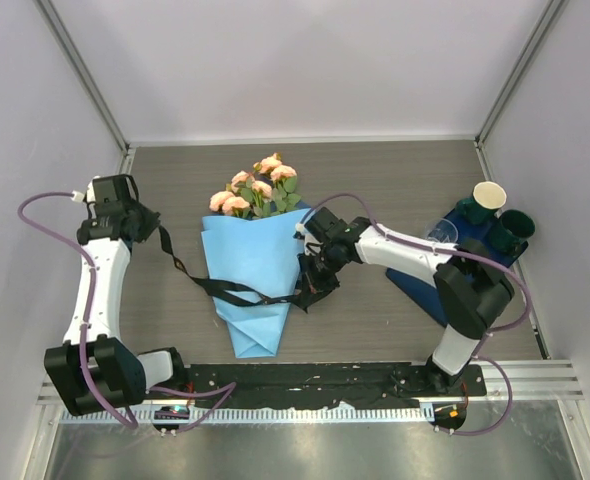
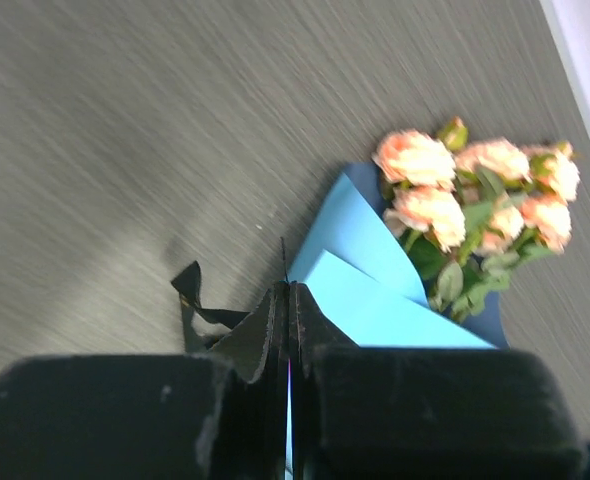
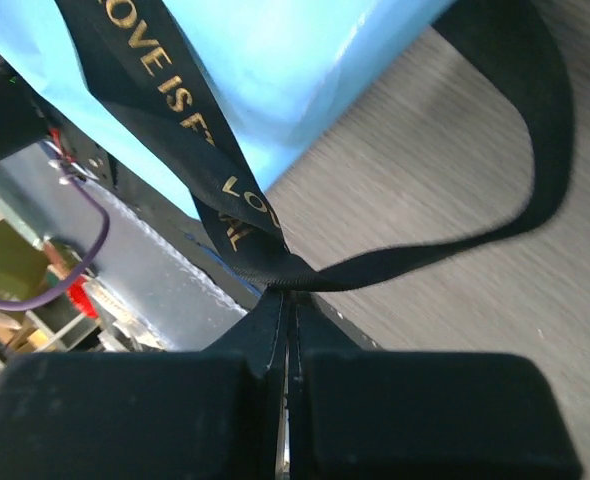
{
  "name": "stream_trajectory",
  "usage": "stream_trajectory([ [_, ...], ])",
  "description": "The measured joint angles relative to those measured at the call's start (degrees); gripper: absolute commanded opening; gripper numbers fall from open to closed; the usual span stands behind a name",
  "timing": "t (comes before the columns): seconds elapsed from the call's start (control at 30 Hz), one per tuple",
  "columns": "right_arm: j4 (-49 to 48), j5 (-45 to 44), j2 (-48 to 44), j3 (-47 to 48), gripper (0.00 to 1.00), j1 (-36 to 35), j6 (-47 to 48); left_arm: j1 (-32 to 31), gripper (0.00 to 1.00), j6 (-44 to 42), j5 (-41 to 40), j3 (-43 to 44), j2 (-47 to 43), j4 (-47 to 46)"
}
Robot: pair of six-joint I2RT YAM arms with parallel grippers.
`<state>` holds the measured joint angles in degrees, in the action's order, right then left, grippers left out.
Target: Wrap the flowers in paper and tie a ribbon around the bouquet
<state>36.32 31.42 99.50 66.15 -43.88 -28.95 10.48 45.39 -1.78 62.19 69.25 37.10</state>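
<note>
The bouquet lies mid-table: pale pink flowers (image 1: 255, 188) stick out of the far end of a cone of light blue paper (image 1: 255, 255). A black ribbon (image 1: 240, 292) with gold lettering crosses the cone's lower part. My left gripper (image 1: 163, 233) is left of the cone, shut on the ribbon's left end, which hangs slack down to the cone. My right gripper (image 1: 312, 275) sits at the cone's right edge, shut on the ribbon (image 3: 155, 70) where a loop bends off to the right. The left wrist view shows the flowers (image 2: 475, 200), the paper (image 2: 375, 300) and a ribbon tail (image 2: 188, 288) beside the shut fingers (image 2: 320, 325).
A dark navy mat (image 1: 420, 285) lies under the right arm. At the far right stand dark green cups (image 1: 515, 230) and a clear glass (image 1: 441, 232). A black rail (image 1: 325, 380) runs along the near edge.
</note>
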Motion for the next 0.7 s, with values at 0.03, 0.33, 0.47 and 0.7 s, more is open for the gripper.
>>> stream_trajectory([
  [0.03, 1.3, -1.1, -0.9, 0.2, 0.0, -0.2, 0.2, 0.0, 0.0, 0.5, -2.0, 0.6, 0.0, 1.0],
  [0.33, 13.2, 3.3, -8.5, 8.5, 0.0, 0.1, 0.7, 1.6, 0.0, 2.4, -16.5, 2.6, -1.1, 4.7],
  [0.47, 14.2, 7.2, -8.5, 17.9, 0.0, 0.1, -0.3, 2.2, 0.0, 2.7, -14.7, 2.7, -1.0, 4.5],
  [0.7, 13.6, 6.8, -4.9, 31.8, 0.0, -0.6, -1.8, 2.2, 0.0, 6.6, 2.2, -1.8, -2.8, -1.5],
])
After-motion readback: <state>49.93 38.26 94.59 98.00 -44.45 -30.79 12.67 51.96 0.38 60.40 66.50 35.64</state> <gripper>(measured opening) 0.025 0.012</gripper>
